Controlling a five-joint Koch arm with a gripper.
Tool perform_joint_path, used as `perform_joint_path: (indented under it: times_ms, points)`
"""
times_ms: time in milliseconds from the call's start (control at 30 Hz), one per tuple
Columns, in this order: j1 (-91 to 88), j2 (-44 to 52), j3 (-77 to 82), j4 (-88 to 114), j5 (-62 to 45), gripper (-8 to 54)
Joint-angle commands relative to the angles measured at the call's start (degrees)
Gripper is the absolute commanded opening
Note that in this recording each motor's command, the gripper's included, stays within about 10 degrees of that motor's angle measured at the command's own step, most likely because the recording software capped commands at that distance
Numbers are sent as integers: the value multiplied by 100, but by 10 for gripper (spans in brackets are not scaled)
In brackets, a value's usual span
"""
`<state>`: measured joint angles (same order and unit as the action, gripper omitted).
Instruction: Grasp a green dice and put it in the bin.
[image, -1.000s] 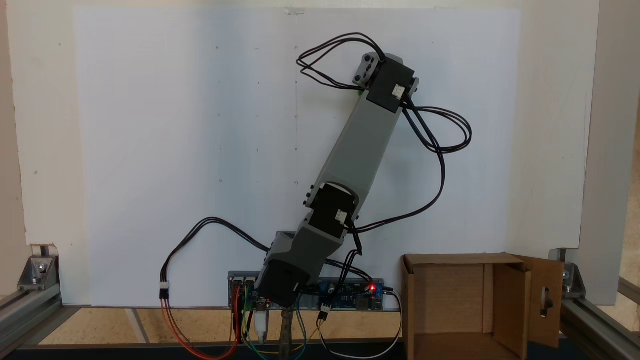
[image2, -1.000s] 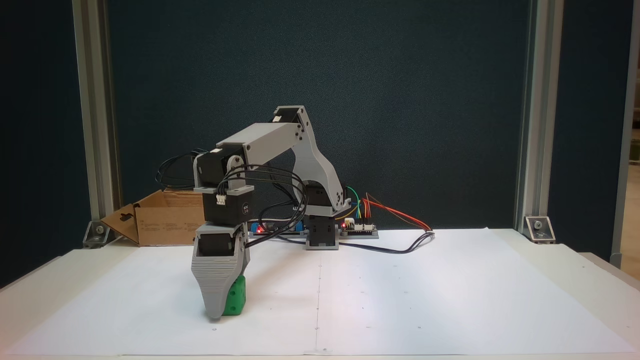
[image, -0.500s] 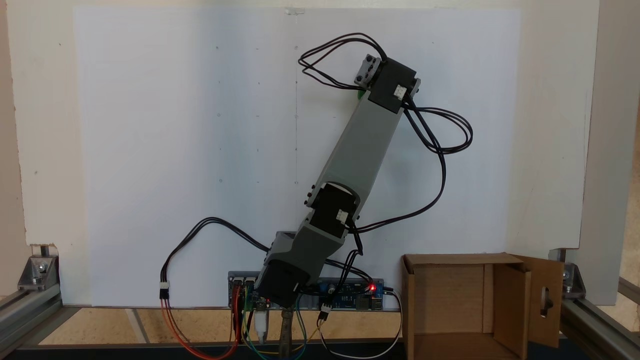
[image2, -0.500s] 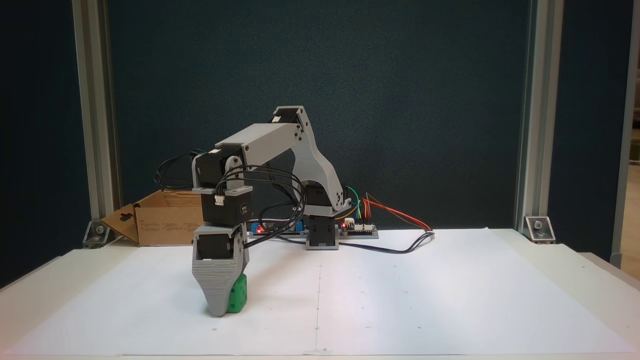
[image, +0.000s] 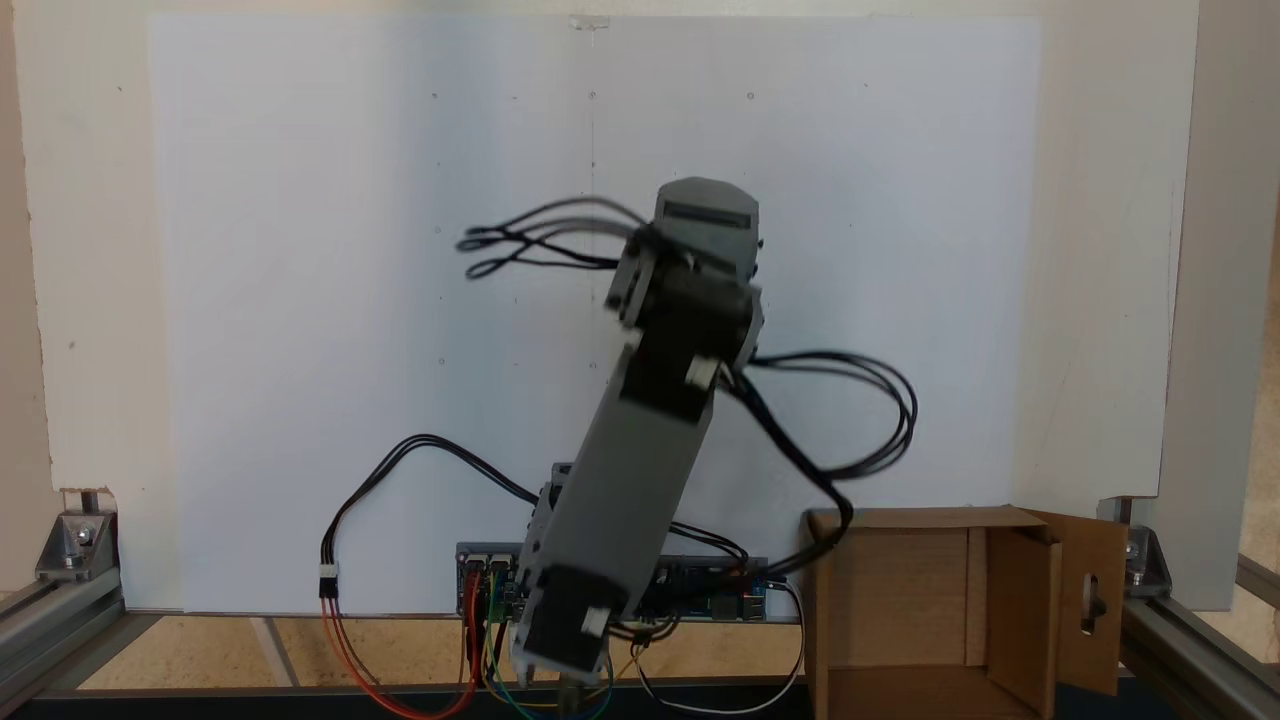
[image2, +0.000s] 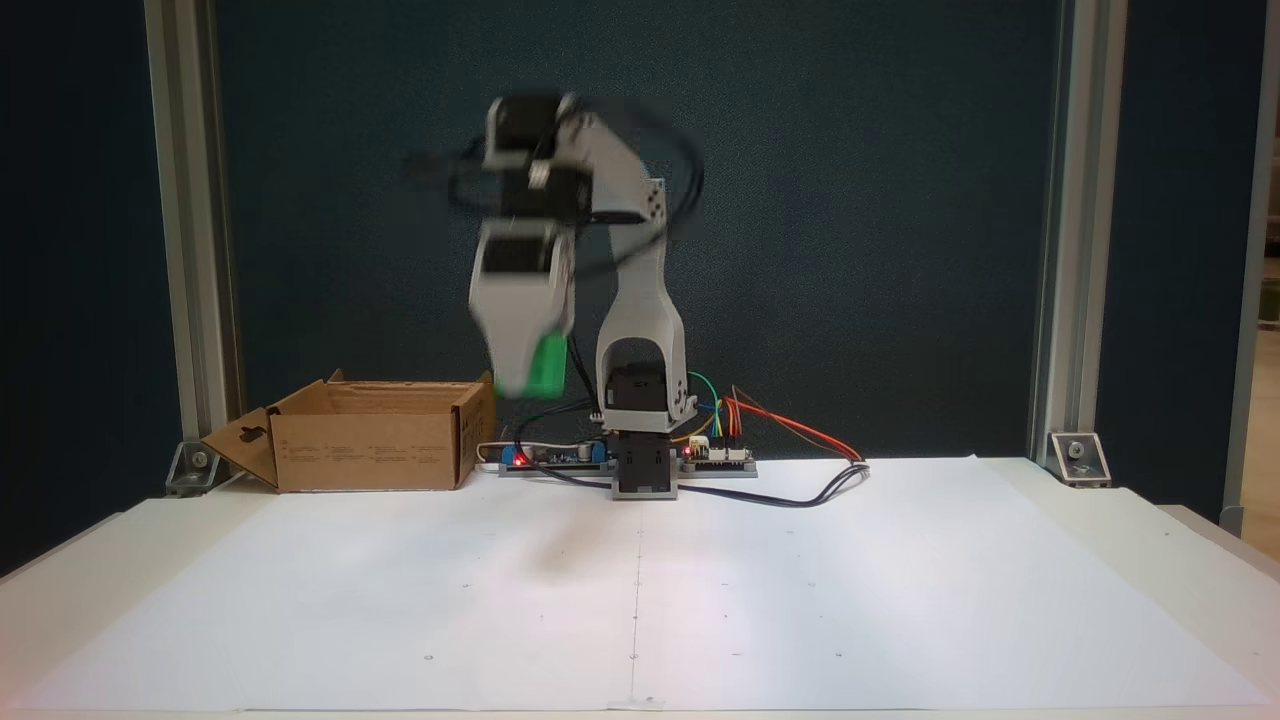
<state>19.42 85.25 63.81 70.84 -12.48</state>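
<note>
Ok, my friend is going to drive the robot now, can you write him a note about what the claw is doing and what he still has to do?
Claw: up in the air in a fixed view, blurred from moving, carrying the small bright green plastic dice at its tip. The pictures are too blurry to show exactly how the jaws sit.
Brown cardboard box bin: open, standing at the back of the white paper sheet, beside the arm's base. It looks empty in a fixed view.
Done: dice picked up off the paper.
Left: swing over the box, open the claw, drop the dice in.
</note>
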Motion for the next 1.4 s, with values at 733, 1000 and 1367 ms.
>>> perform_joint_path:
  times_ms: [733,1000,1367]
  points:
    - [8508,132,606,-2180,-1705,114]
    - [8534,-475,1099,-2224,-1978,307]
    - [7655,422,1310,-3226,-677,431]
